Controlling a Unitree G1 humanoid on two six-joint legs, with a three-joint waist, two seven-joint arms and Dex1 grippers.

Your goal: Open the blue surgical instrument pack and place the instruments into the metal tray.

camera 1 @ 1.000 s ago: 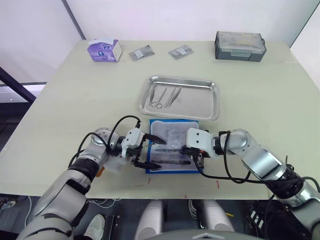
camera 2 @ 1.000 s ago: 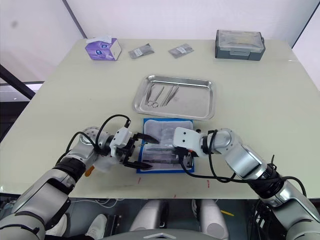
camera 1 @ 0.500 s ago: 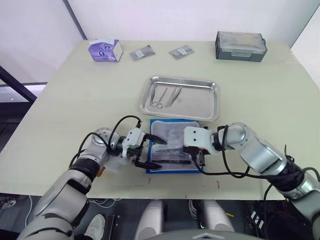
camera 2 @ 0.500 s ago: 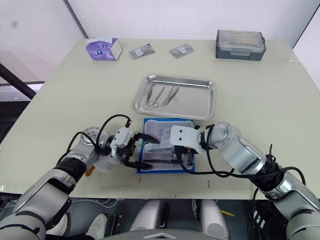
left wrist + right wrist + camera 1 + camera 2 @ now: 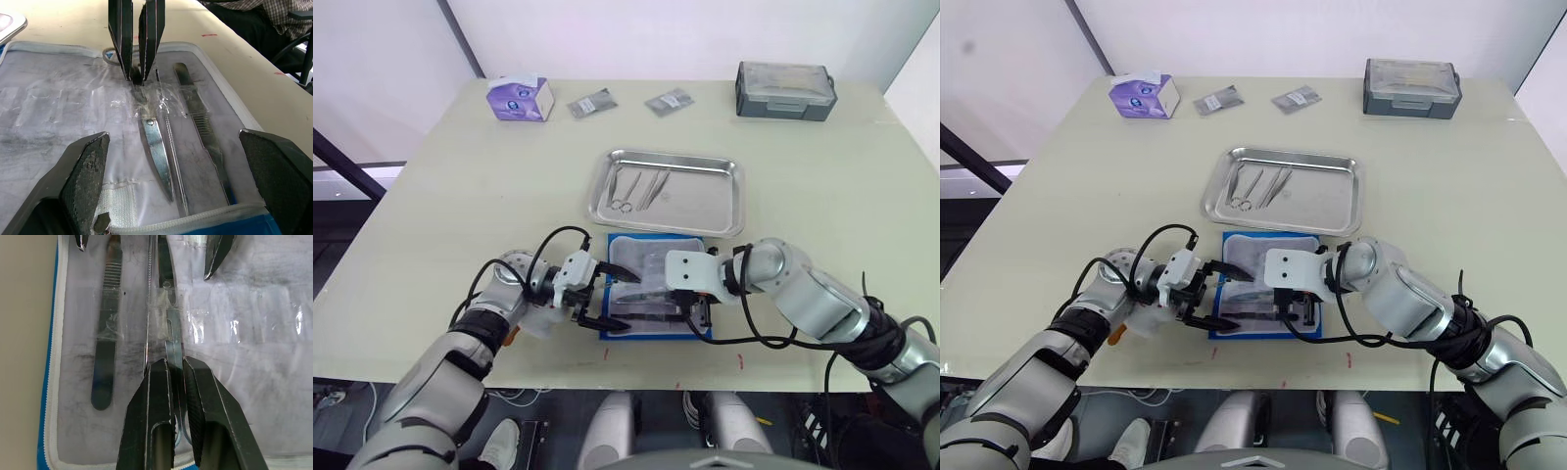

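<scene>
The blue surgical instrument pack [image 5: 651,243] lies open near the table's front edge, its clear pockets up. Scissors [image 5: 157,144], a thin probe [image 5: 171,132] and tweezers [image 5: 201,122] lie in it. My left gripper [image 5: 615,301] stands wide open over the pack's left edge. From the opposite side, my right gripper [image 5: 176,369] points down into the pack, its fingers [image 5: 149,416] closed narrowly on the scissors' shank [image 5: 172,345]. The metal tray [image 5: 705,215] sits just behind the pack and holds a few instruments [image 5: 636,188].
At the back stand a purple tissue box [image 5: 519,98], two small packets [image 5: 591,103] [image 5: 668,101] and a grey lidded box [image 5: 784,90]. The table's front edge runs close below the pack.
My right gripper has turned a little and risen slightly, staying over the scissors. The left arm has stayed put.
</scene>
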